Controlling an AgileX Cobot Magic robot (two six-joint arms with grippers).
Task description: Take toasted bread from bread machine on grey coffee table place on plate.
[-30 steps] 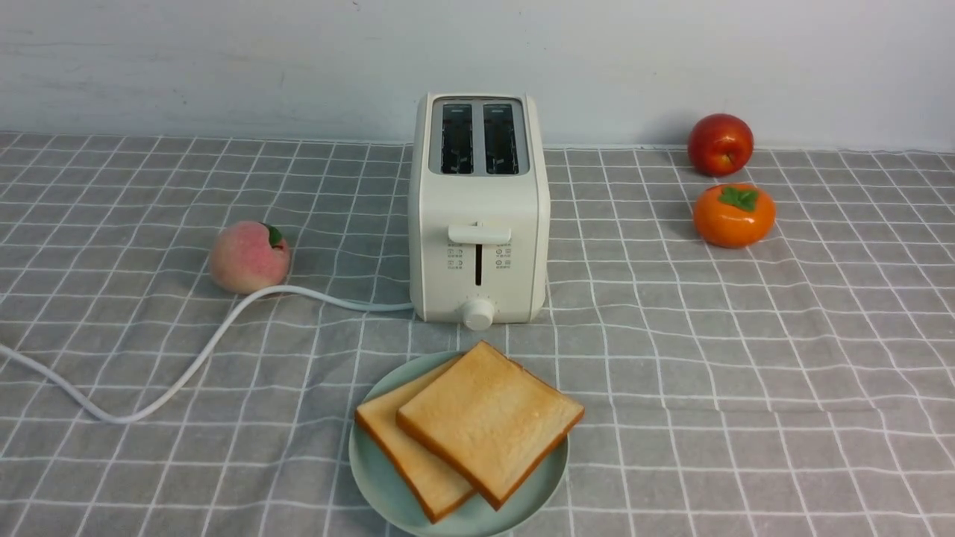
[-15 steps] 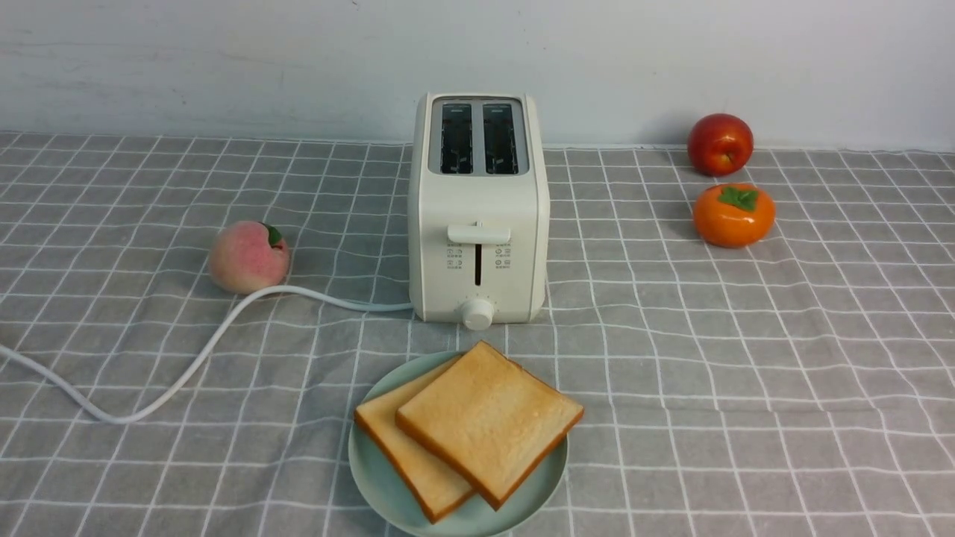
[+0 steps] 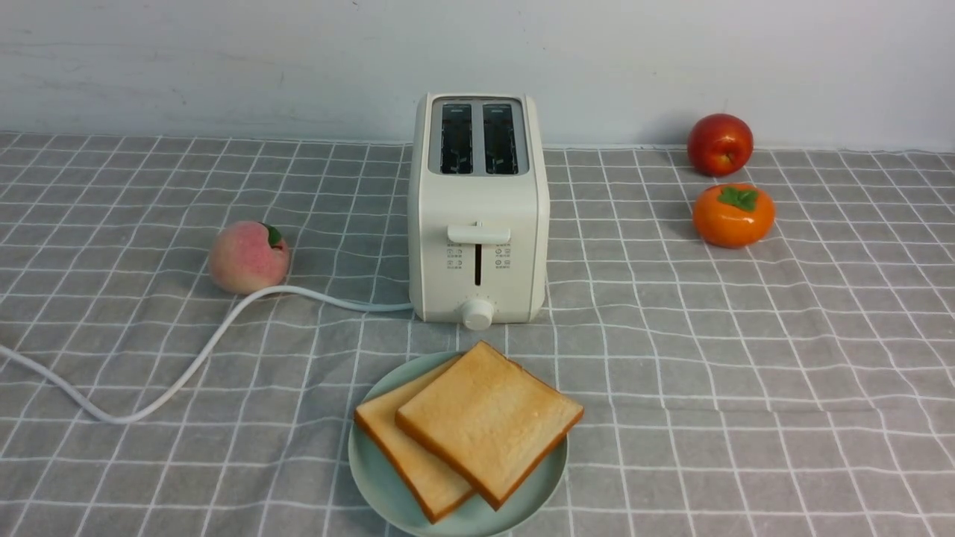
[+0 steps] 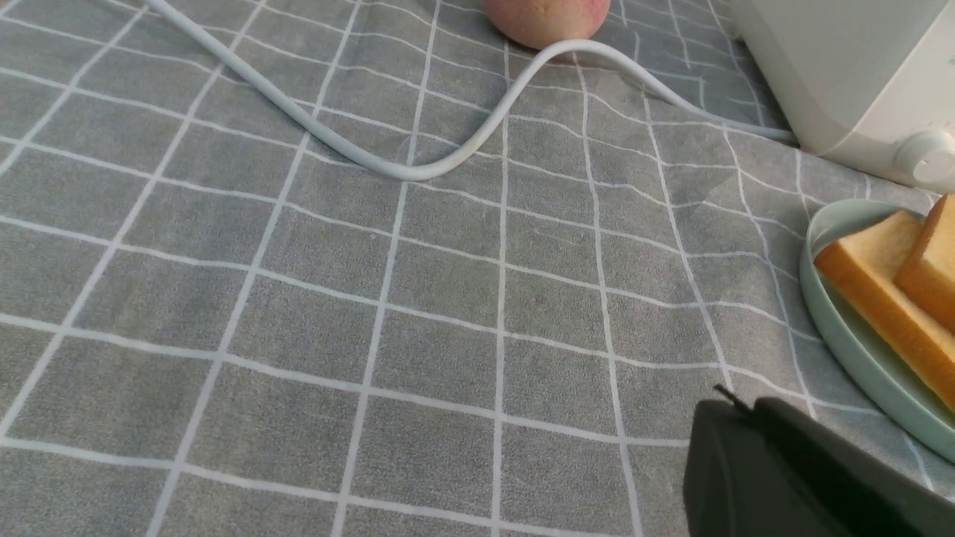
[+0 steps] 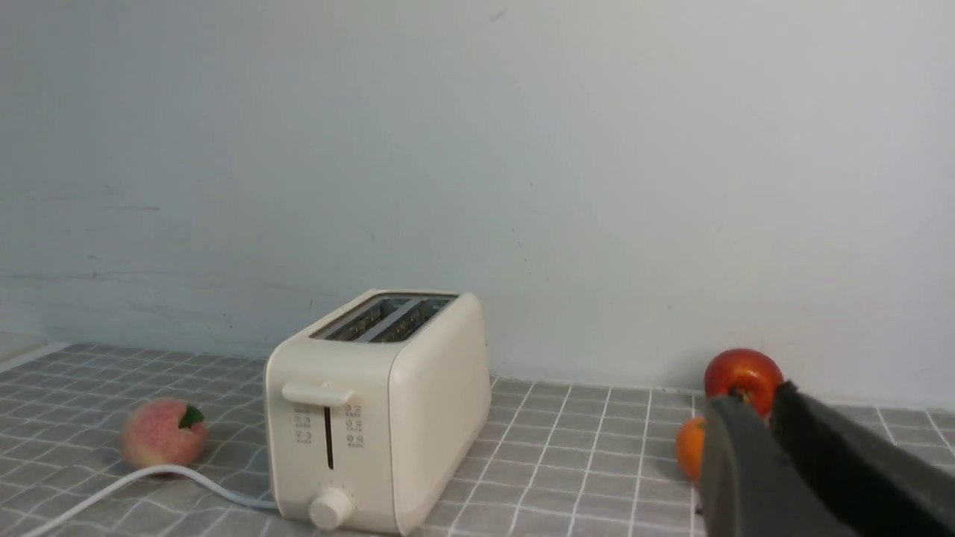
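Nothing has moved since the earlier front pictures: every object sits exactly where it was a second ago, and neither arm shows in the front view

Nearest the robot, at 6 o'clock on the grey coffee table, lies the plate, pale mint green. Both slices of toasted bread rest flat on it, the right slice overlapping the left one, its corner jutting just past the plate's rim at 3 o'clock

Beyond the plate, toward 12 o'clock, stands the bread machine, upright, its two slots empty, lever at the top of its track, knob facing the plate. A white cord runs from its base toward 9 o'clock, curving just in front of a peach

Farther off, toward 2 o'clock, an orange persimmon sits near the wall, and a red apple just behind it

Only in the wrist views do the grippers appear. The left gripper hangs over bare cloth beside the plate, fingers together and holding nothing. The right gripper is raised off to the machine's right, its fingers nearly together, a thin slit between them, gripping nothing
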